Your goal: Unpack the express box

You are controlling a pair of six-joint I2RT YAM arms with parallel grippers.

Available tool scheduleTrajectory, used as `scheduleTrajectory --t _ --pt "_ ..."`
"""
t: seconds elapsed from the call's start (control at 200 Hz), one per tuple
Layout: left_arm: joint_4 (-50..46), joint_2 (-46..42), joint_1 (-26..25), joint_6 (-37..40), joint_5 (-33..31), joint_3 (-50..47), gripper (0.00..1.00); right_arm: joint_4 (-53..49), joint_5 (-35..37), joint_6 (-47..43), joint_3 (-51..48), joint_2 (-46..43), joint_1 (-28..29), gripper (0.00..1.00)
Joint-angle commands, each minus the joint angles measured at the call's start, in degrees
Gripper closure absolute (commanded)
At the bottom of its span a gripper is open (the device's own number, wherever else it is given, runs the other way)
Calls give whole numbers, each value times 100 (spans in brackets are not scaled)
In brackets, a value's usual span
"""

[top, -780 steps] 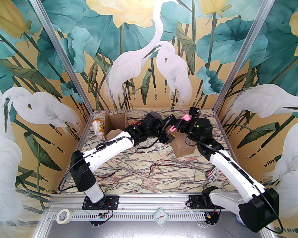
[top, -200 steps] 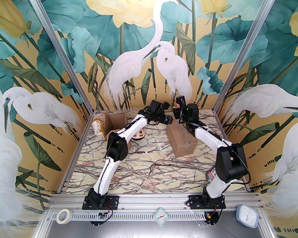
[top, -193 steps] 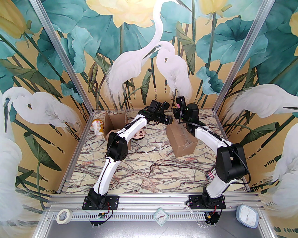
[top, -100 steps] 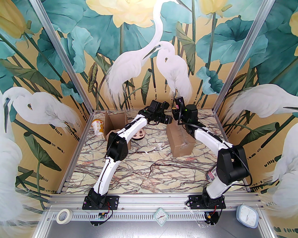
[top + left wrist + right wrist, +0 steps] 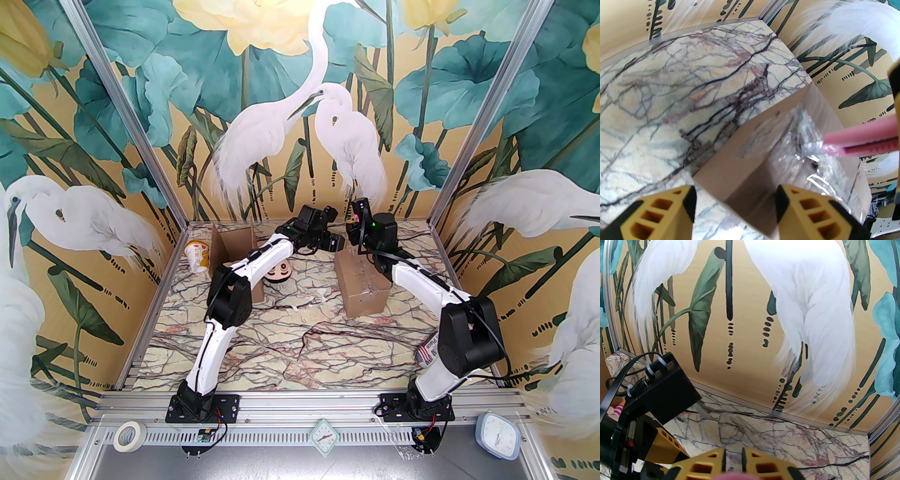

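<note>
Left gripper (image 5: pixel 736 195) apart over one taped box (image 5: pixel 750 152), right gripper (image 5: pixel 733 454) clamped on one pink cutter (image 5: pixel 857 141)

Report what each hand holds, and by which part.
Right hand grips the pink cutter by its handle end. Left hand holds nothing; it is open astride the cardboard box's corner.

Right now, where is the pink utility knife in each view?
Top external: pink utility knife, far centre, over the taped box's far end.
Left wrist: knife at the right edge, tip at the box's tape.
Right wrist: pink blur at the bottom edge.
Shared landmark: marbled table.
</note>
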Motion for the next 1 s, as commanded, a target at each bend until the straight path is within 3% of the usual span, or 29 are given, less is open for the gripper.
scheduleTrajectory --t 0.0,0.305,0.53,0.775,0.995 --pt "-336 -331 -80 -85 -89 -733 39 -1 -372 167 -132 -151 -23 100" --pt "31 -1426 -231 -188 -250 -2236 39 100 -1316 577 -270 -251 -13 100" --pt "-333 -1507 -217 674 -375 -1485 38 22 -1406 441 -262 -363 1 100" --pt "-621 -995 192 1212 595 -647 40 -21 -1636 474 -128 -321 -6 100" --pt "-547 -455 263 1103 1556 -255 41 -43 -1607 475 -107 -294 -6 100"
